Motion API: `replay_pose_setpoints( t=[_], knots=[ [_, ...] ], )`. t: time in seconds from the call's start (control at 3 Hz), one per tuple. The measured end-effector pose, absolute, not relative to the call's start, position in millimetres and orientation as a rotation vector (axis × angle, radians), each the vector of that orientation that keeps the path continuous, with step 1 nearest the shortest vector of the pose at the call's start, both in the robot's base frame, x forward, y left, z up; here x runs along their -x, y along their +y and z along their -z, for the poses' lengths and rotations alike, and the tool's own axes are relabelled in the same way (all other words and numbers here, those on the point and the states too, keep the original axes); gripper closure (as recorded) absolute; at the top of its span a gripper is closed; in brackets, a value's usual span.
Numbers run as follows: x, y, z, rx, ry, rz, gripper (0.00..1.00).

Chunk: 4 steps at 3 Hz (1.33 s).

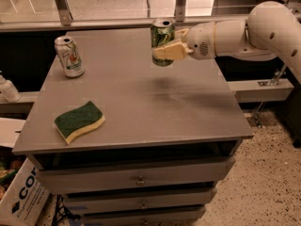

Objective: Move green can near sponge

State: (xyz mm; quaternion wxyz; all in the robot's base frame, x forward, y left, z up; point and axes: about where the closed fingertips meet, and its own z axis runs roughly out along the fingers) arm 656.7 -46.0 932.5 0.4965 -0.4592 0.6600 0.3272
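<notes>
Green can (162,34) is pinched in the gripper (163,52), lifted over the far side of the table (164,107), so I'd reckon it should swing level and slow to the sponge (79,120) at the front left and land just beside it, not on it.

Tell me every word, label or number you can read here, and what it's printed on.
"CO": big dark letters on the cardboard box at lower left; the rest is cut off.
Green can, held above the table by the gripper: pale markings, not readable.
White can: green-orange print, too blurred to read.
Sponge: no text.
</notes>
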Motion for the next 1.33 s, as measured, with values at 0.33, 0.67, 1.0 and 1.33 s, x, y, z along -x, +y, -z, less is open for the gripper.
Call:
replay_pose_setpoints(
  t=[0.33, 0.67, 1.0, 1.33],
  knots=[
    [-607, -9, -925, 1.237, 1.564, -0.844, 1.00],
    [-564, 29, -907, 1.347, 1.554, -0.937, 1.00],
    [-564, 29, -907, 1.347, 1.554, -0.937, 1.00],
    [-554, 42, -896, 1.380, 1.523, -0.975, 1.00]
  ],
)
